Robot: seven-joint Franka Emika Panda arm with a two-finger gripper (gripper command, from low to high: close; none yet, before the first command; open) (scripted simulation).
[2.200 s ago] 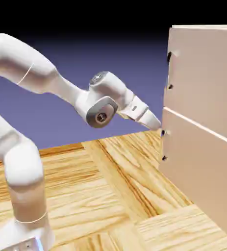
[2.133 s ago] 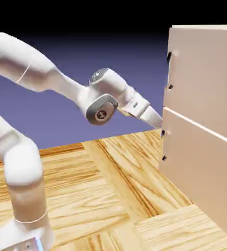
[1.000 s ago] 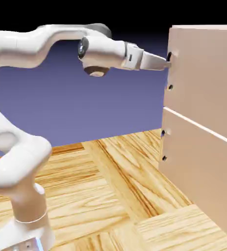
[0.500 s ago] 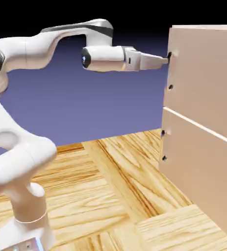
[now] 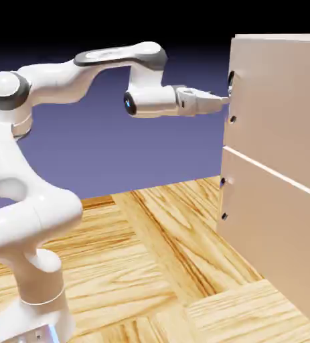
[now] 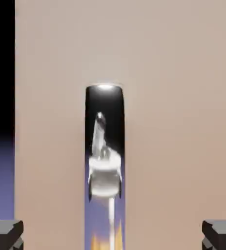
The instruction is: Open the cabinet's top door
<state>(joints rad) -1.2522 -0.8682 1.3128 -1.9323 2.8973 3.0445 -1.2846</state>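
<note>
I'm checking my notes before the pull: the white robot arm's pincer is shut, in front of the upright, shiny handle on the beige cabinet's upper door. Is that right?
Not quite: the pincer is open. The hand view shows its two grey tips wide apart, with the upright, shiny, mirror-like bar handle of the flat beige upper door between their lines. The rest stands.
</note>
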